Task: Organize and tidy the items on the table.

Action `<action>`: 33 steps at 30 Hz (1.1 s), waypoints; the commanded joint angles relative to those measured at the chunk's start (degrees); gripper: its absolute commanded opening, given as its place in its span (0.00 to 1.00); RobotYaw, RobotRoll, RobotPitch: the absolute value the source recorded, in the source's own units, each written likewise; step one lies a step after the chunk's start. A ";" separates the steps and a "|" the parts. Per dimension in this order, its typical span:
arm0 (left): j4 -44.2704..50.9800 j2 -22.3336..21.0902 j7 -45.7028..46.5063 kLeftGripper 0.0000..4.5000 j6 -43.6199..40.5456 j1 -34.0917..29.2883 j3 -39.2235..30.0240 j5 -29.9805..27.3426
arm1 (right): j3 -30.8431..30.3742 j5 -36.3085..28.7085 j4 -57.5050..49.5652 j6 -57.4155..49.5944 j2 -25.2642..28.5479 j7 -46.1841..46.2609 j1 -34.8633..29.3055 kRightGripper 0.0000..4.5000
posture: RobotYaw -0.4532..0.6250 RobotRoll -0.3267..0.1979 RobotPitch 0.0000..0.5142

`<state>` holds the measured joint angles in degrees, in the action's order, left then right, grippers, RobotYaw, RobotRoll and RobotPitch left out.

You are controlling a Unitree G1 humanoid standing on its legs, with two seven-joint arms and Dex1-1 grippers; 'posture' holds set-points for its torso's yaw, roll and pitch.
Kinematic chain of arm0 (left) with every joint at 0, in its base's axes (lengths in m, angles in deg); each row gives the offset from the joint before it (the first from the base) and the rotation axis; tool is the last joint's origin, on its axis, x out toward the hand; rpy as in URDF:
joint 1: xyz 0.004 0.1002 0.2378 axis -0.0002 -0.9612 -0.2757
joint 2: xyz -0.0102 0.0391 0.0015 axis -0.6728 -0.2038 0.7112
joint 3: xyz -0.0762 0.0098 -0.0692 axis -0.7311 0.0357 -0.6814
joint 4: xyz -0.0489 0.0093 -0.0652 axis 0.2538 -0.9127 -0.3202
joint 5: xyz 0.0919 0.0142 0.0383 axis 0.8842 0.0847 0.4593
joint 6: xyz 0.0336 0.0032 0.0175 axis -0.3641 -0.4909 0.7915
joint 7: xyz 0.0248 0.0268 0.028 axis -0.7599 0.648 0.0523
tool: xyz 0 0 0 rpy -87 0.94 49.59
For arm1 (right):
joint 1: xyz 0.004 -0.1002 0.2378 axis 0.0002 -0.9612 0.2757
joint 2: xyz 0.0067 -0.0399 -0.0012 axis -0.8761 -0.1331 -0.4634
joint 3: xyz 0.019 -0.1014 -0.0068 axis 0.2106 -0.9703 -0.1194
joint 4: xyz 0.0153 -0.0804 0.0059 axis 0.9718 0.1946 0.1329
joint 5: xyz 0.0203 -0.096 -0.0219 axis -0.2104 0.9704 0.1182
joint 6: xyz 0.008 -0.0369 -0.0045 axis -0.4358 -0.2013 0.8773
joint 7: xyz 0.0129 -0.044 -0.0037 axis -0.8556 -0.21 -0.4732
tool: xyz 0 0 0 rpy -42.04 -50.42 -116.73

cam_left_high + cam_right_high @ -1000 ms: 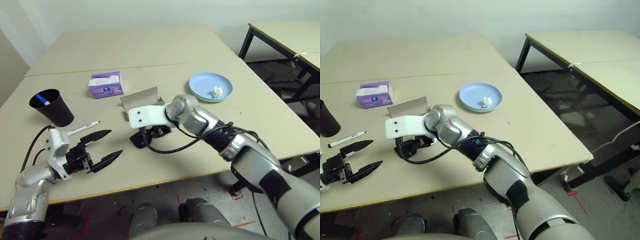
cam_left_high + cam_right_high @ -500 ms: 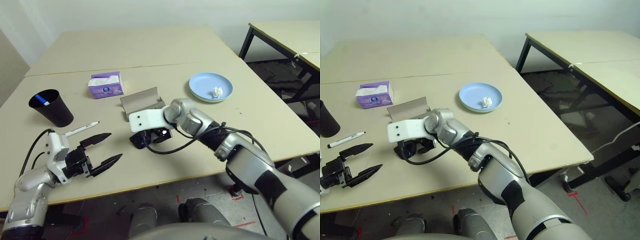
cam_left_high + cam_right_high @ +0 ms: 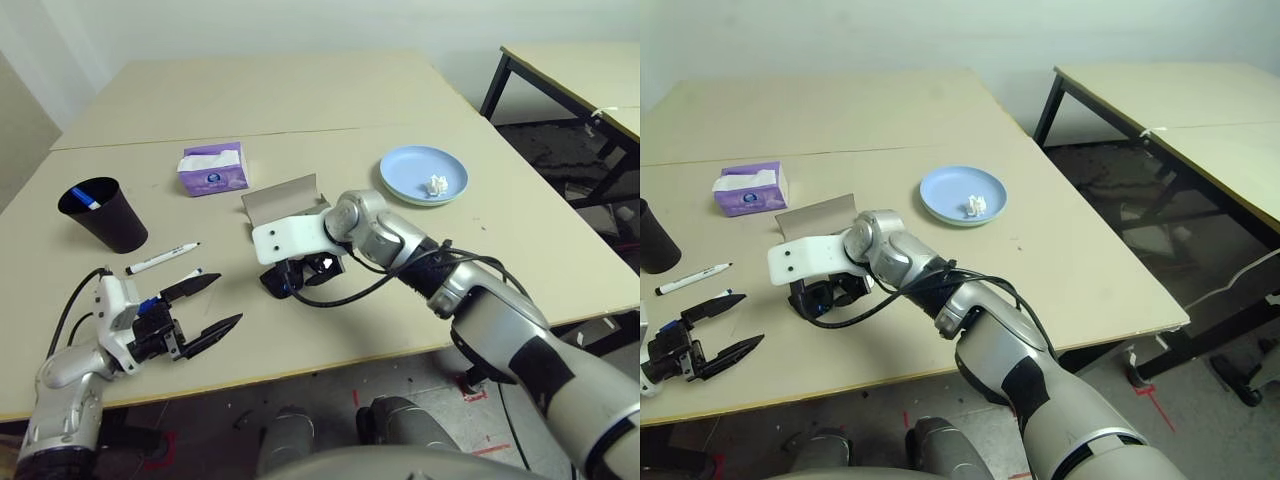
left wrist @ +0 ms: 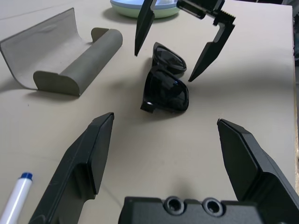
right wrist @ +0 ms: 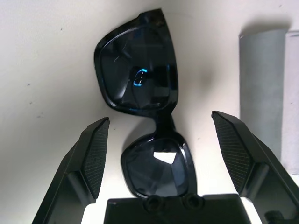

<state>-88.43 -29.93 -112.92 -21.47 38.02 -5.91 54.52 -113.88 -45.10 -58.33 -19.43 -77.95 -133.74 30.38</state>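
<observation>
Status: partly tidied, by my read. Plates nested, blue plate (image 3: 415, 166) on green plate (image 3: 430, 202), crumpled paper ball (image 3: 436, 186) still on top. Black cup (image 3: 112, 220) upright at left w/ a blue pen-like item (image 3: 84, 198) in it.
TBD: white marker (image 3: 162, 258) loose on bench (image 3: 330, 345) by the cup, 2nd marker (image 4: 17, 198) w/ blue cap partly behind L gripper (image 3: 229, 298), paper ball, sunglasses (image 5: 161, 163). Glasses case (image 3: 280, 198) open, just far of the sunglasses, prob. their destination. Tissue box (image 3: 213, 170) upright, far-left, looks OK as is.
Pos: sunglasses flat on bench, lenses down the gap btwn the R gripper (image 5: 160, 117) fingers, no contact visible. R gripper spread wide, nothing clamped. L gripper also wide, empty, left of sunglasses, well clear.
</observation>
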 commanded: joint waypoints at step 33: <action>2.98 -1.28 -0.23 1.00 -0.79 -1.21 -0.53 -0.39 | -0.57 0.99 2.53 0.43 -1.66 -1.13 1.65 0.04 | 0.48 0.62 0.08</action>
<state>-87.52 -31.30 -113.80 -21.34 37.15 -6.72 54.36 -113.84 -44.47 -56.57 -19.32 -79.52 -134.33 32.04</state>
